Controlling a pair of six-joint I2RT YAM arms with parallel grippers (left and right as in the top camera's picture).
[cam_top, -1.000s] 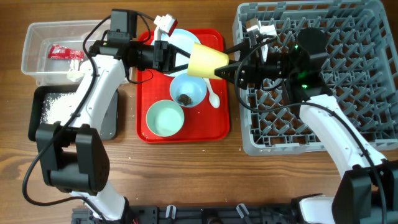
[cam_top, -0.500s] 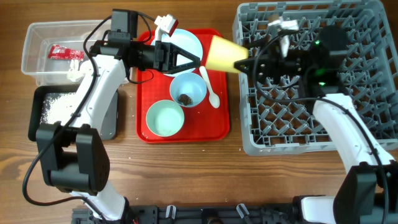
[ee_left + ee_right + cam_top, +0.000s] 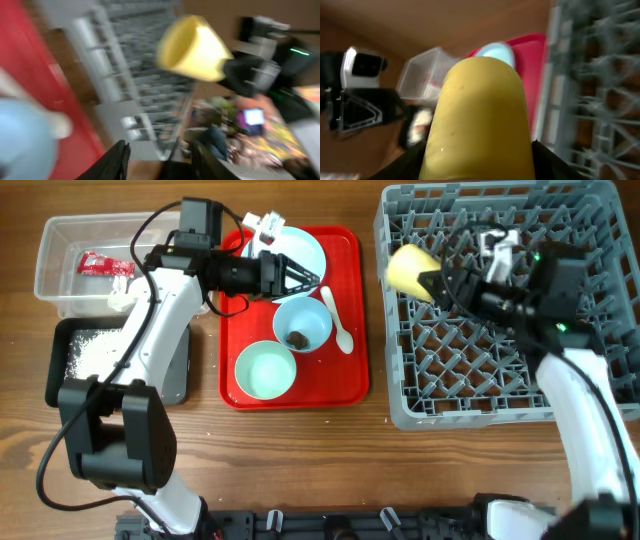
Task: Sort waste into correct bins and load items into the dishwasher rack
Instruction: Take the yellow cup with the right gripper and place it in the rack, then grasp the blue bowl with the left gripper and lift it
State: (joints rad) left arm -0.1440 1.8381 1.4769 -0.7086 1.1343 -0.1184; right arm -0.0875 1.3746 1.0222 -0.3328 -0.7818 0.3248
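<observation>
Right gripper [image 3: 430,278] is clenched on the yellow cup [image 3: 407,268]. We read the cup as lying on its side, narrow end in the claw and mouth pointing back toward the red tray [image 3: 352,385]. It hangs over the far left part of the dishwasher rack [image 3: 400,398], just inside the rim, and we can't tell if it touches the pegs

Left gripper [image 3: 305,277] is released with nothing between the fingers, over the tray beside the pale blue plate [image 3: 305,248]

On the tray are the plate, 2 bowls and the white spoon [image 3: 339,328]. 1 bowl [image 3: 302,325] has dark crumbs in it, the other bowl [image 3: 265,370] looks empty. The red wrapper [image 3: 98,264] is in the clear tub [image 3: 50,242] and the rice grains [image 3: 95,352] are in the black tray [image 3: 60,392]

Risks as we judge them:
- cup is close to the rack edge, so letting go here could roll it off the rim onto the table
- lowering it sideways could jam it across the pegs or leave it mouth-up
- grip is on the narrow end only, so a peg knock could twist it out
- the spread left fingers sit near the plate rim and could nudge it
</observation>
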